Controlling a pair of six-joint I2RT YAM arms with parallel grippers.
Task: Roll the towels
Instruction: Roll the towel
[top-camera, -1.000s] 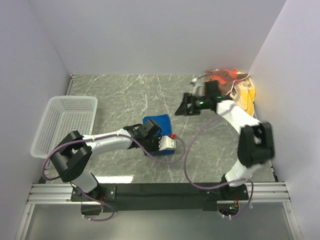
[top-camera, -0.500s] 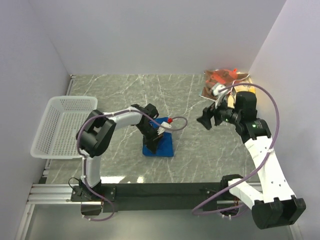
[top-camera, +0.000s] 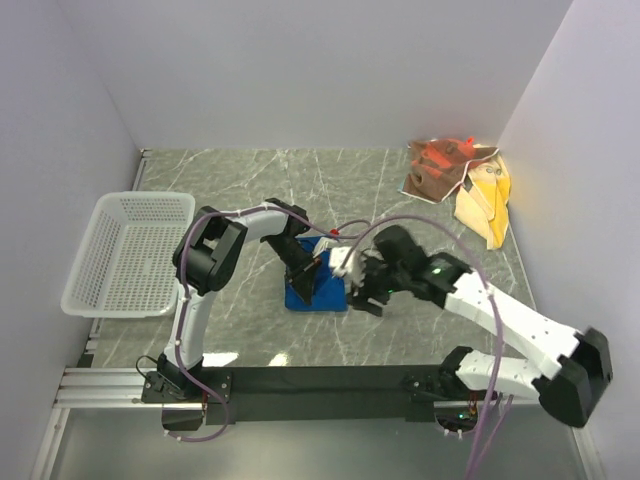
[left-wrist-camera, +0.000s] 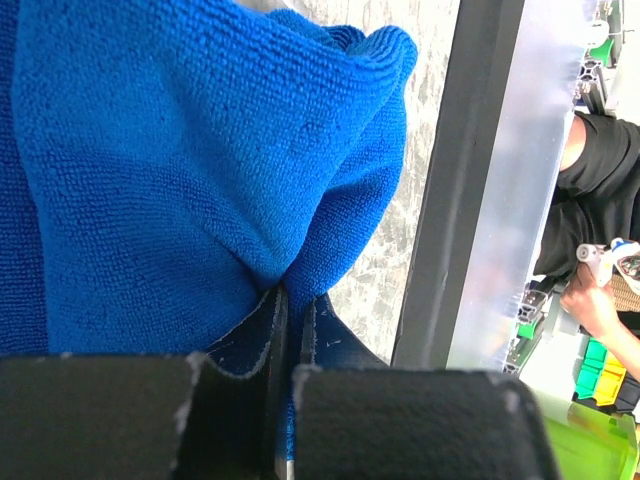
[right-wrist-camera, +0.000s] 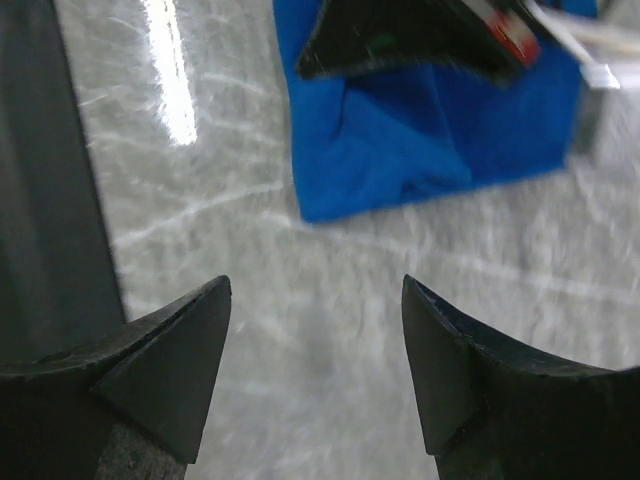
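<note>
— Where is your blue towel (top-camera: 320, 293)?
— Bunched on the bench (top-camera: 240, 190), near its middle; your left tool (left-wrist-camera: 290, 312) is clamped on a fold of it, fingers nearly together with cloth pinched between them.
— And your right tool (right-wrist-camera: 315, 300)?
— Its fingers are spread with nothing between them; it hangs above the bare marble just right of the blue towel.
— The rest?
— The yellow towel (top-camera: 486, 196) and the brown-and-orange patterned towel (top-camera: 434, 172) lie touching in the far right corner; the white mesh basket (top-camera: 128, 252) sits at the left edge.
</note>
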